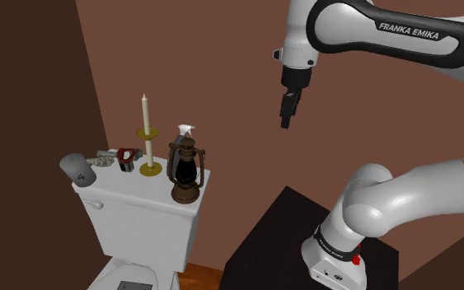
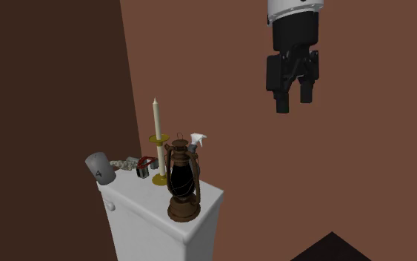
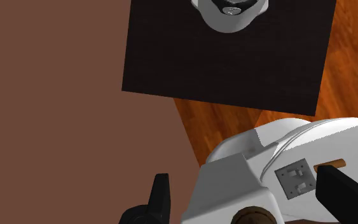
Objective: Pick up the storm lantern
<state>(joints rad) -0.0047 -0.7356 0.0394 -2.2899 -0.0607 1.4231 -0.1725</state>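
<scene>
In the shoulder view, one lantern (image 1: 185,171) stands upright on the lid of a white toilet tank (image 1: 143,212), at the end nearer the arm. The gripper (image 1: 286,114) hangs in the air well above it and off toward the view's right, against the brown wall, touching nothing. Also on the lid are one candle (image 1: 146,132) in a brass holder just beside the lantern, one dark grey spray bottle (image 1: 186,132) with a white head behind the lantern, one small red and white thing (image 1: 125,159) and one grey cup (image 1: 77,167) lying on its side at the far end. The arm rises from one dark stand (image 1: 300,247) at the lower right.

In the second exterior view, the lantern (image 2: 183,182) is brown with dark glass and a wire handle, and it stands near the front corner of the tank (image 2: 192,233). The gripper (image 2: 295,98) is high up and toward this view's right, well apart from the lantern, pointing down. Its two fingers (image 2: 282,102) stand apart with a clear gap, and nothing is between them. Behind the lantern are the one candle (image 2: 155,137), the one bottle (image 2: 198,139), the red thing (image 2: 145,165) and the cup (image 2: 100,168).

In the wrist view, the gripper (image 3: 247,188) looks straight down. Its two black fingers (image 3: 160,198) stand wide apart and hold nothing. Between them lies the white toilet (image 3: 234,181), with wooden floor (image 3: 234,118) and the stand's dark top (image 3: 228,57) beyond. A round brown cap (image 3: 255,217) shows between the fingers. I cannot tell whether it is the lantern's top.
</scene>
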